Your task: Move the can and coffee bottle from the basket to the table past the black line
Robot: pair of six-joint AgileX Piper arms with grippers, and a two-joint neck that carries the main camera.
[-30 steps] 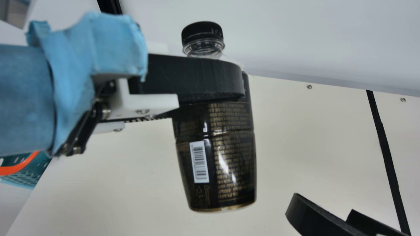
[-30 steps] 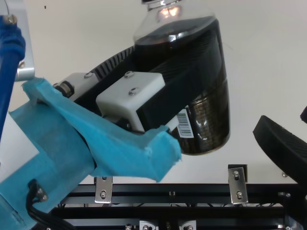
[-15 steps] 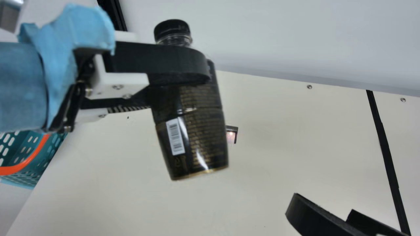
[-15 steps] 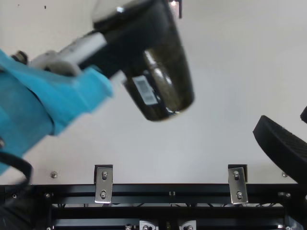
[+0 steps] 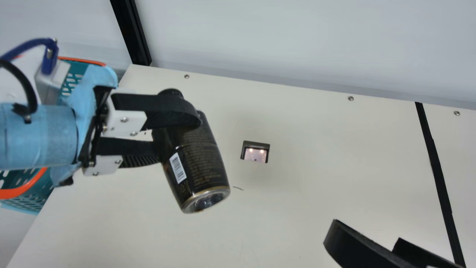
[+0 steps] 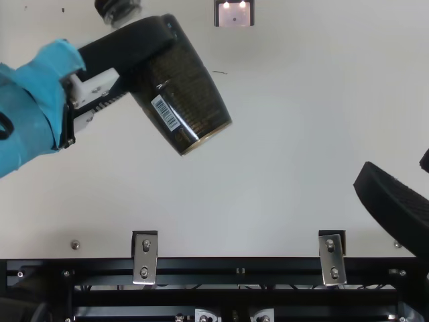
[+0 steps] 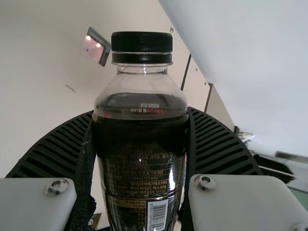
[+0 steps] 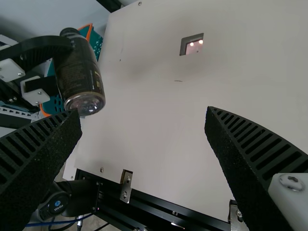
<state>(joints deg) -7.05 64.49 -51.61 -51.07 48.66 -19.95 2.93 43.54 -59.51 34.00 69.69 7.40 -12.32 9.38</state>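
Coffee bottle has shifted toward our left side and shrunk in the main view, so we read it as farther from the neck camera now. Its base points more at us, cap tipped up and back. Right claw hasn't moved: fingers wide apart, nothing between. Left claw is clenched around the upper body of the bottle, one ribbed finger each side, and we see it tilted, apparently off the counter.

For the task: bottle is out of the basket but on the basket's side of the black line, well apart from it, and that last shift took it away from the line. We'd call this mid-carry, placement not done. Next move probably needs it straightened and taken across, or set down within the right claw's reach. Smooth round body plus tilt: could slip or topple if let go like this.

Counter is cream, flat, with screws along the far edge, a short dark mark and a small square fitting that the bottle partly covered before. Behind it, we have a pale wall and a black post. Near edge: black rail, metal brackets.
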